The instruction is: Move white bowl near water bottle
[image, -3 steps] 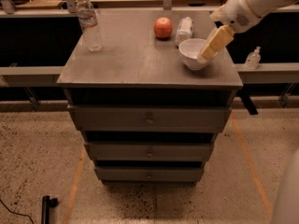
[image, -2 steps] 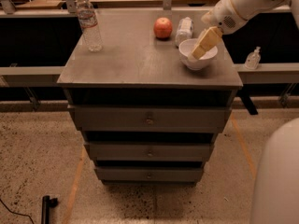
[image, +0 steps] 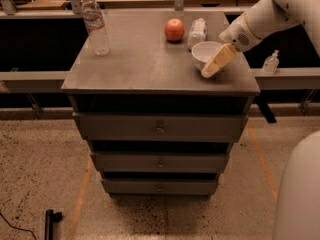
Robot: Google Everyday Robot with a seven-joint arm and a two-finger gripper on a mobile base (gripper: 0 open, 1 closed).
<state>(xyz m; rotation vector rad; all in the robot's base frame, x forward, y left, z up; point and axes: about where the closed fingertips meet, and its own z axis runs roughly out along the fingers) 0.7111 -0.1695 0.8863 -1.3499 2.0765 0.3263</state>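
The white bowl (image: 204,53) stands on the grey cabinet top (image: 145,64) at its right side. The water bottle (image: 94,24), tall and clear with a white cap, stands near the left edge of the top. My gripper (image: 212,69), with cream-coloured fingers, comes in from the right and is at the bowl's near right rim, covering part of it. The arm (image: 265,16) reaches down from the upper right.
A red apple (image: 174,29) and a stubby whitish bottle (image: 197,32) lie at the back of the top, just behind the bowl. A small pump dispenser (image: 271,62) stands on the ledge to the right. Several drawers are below the top. The robot's white body (image: 299,194) fills the lower right.
The gripper has come down and a little toward the front, from above the bowl's middle to its near right rim. The bowl has not visibly moved.
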